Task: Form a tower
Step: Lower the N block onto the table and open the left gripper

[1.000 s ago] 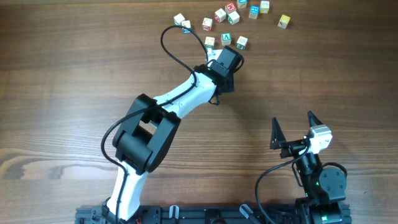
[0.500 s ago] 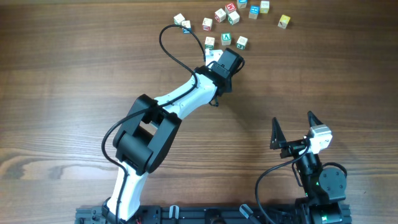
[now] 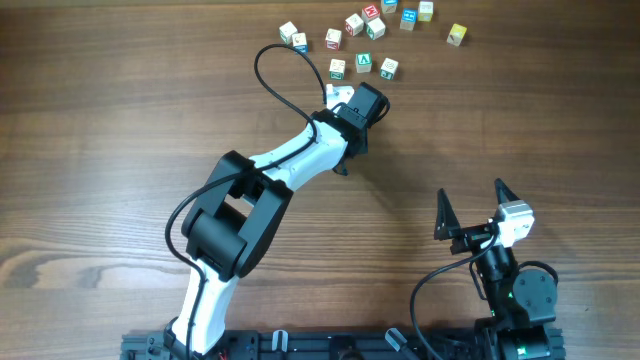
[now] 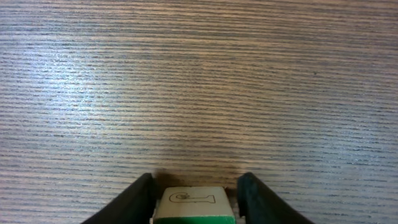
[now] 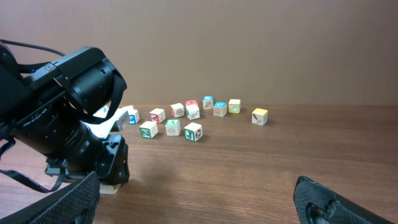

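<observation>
A single cube is mostly hidden under my left gripper [image 3: 342, 95]. In the left wrist view the cube [image 4: 194, 200], whitish with a line drawing on top and a green front face, sits between the black fingers [image 4: 138, 198]. My left gripper [image 4: 196, 184] is open only slightly, with a thin gap showing beside the cube. The right wrist view shows a pale cube [image 5: 102, 186] on the table beneath that gripper [image 5: 106, 177]. My right gripper [image 3: 470, 192] is wide open and empty near the front right, far from the cubes [image 5: 196, 193].
Several loose letter cubes lie scattered at the back of the table, the nearest a row of three [image 3: 363, 62] just beyond the left gripper. A yellow cube [image 3: 457, 34] sits farthest right. The left arm's black cable [image 3: 272, 75] loops beside them.
My left wrist has shifted slightly toward the lower left and its jaws have eased apart around the cube. The right arm has not moved.
</observation>
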You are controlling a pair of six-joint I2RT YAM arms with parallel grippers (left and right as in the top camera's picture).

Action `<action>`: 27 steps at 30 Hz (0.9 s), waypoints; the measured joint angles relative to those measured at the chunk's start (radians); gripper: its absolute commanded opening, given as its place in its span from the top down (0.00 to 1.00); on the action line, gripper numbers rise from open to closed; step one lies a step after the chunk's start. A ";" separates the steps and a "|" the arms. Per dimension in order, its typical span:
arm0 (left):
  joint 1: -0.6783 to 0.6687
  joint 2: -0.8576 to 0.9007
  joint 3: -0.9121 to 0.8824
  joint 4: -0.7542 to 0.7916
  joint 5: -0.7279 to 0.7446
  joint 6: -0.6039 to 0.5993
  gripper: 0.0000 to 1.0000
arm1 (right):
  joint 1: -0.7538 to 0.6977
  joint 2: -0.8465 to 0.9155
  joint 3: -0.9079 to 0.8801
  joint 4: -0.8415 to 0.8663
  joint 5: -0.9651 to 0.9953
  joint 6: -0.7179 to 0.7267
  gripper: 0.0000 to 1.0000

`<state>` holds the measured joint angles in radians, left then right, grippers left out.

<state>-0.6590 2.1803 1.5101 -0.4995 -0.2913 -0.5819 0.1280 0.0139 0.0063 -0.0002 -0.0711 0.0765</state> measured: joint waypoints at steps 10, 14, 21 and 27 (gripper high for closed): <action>0.000 0.000 0.000 0.000 0.000 0.000 0.66 | 0.000 0.000 0.000 0.000 0.000 0.000 0.00; 0.000 0.000 0.000 0.000 0.000 0.006 0.64 | 0.000 0.000 0.000 0.000 0.000 0.000 0.00; 0.000 0.000 0.000 -0.001 -0.026 0.016 0.63 | 0.000 0.000 0.000 0.000 0.000 0.000 0.00; 0.000 0.000 0.000 -0.005 -0.047 0.020 0.59 | 0.000 0.000 0.000 0.000 0.000 0.000 0.00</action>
<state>-0.6590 2.1803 1.5101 -0.5041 -0.3378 -0.5617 0.1280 0.0139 0.0063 -0.0002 -0.0711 0.0769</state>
